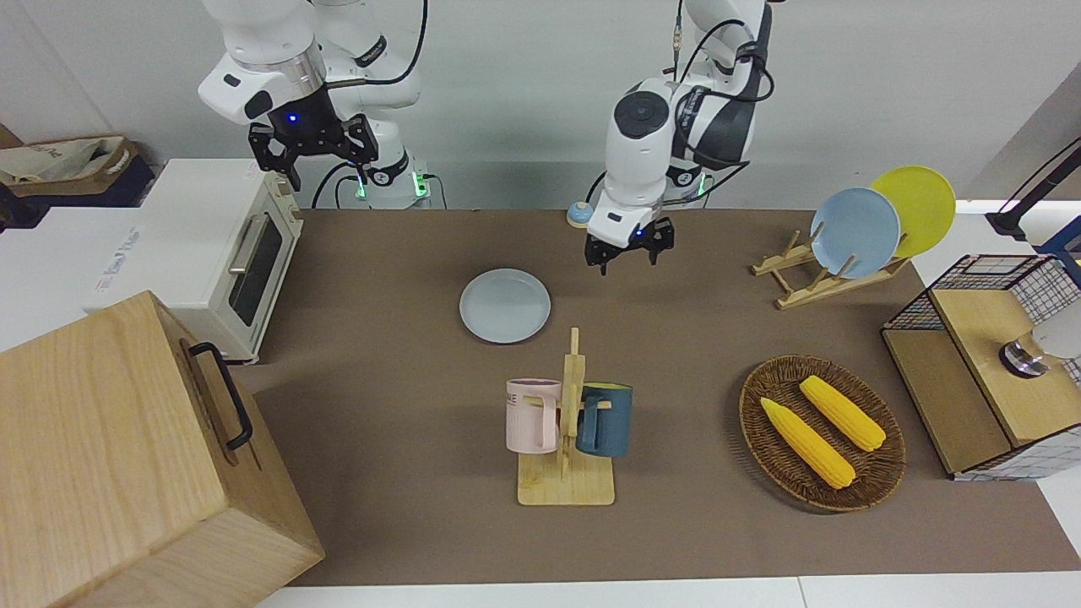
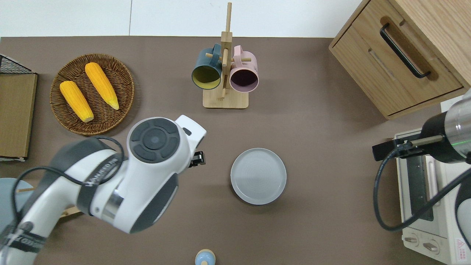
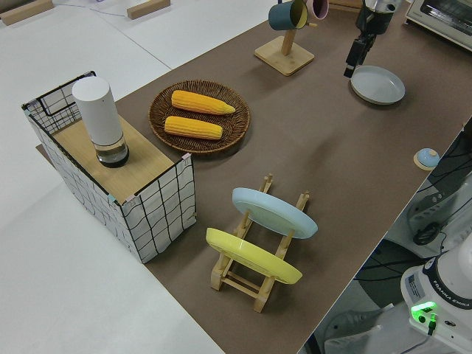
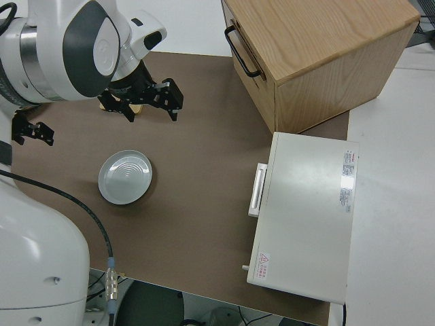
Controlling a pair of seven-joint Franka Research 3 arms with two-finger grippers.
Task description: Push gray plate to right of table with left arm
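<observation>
My left claw point(image 1: 628, 251) hangs above the table point(image 1: 405, 439), and it does not touch the gray plate point(image 1: 505, 305). From above, the claw is over bare table just beside the plate, on the side toward my left arm's end of the table, with a small gap between them. Most of the claw is hidden there under my own wrist; only one black finger point(image 2: 198, 158) shows at the edge. In the front view the two fingers point down with a clear space between them, so the claw is released and holds nothing. The gray plate lies flat on the brown top near the middle of the table, a little toward my right arm's end. It is nearer to me than the wooden mug stand point(image 1: 567, 439), which carries a pink mug point(image 1: 532, 414) and a dark blue mug point(image 1: 605, 419). The white toaster oven point(image 1: 211, 253) and the wooden drawer box point(image 1: 127, 456) are at my right arm's end, well apart from the plate. At my left arm's end are a wicker basket point(image 1: 764, 439) with two corn cobs point(image 1: 806, 442) and a rack point(image 1: 802, 283) with a blue plate point(image 1: 855, 232) and a yellow plate point(image 1: 920, 203). My right claw point(image 1: 312, 143) is parked, its fingers spread apart.
</observation>
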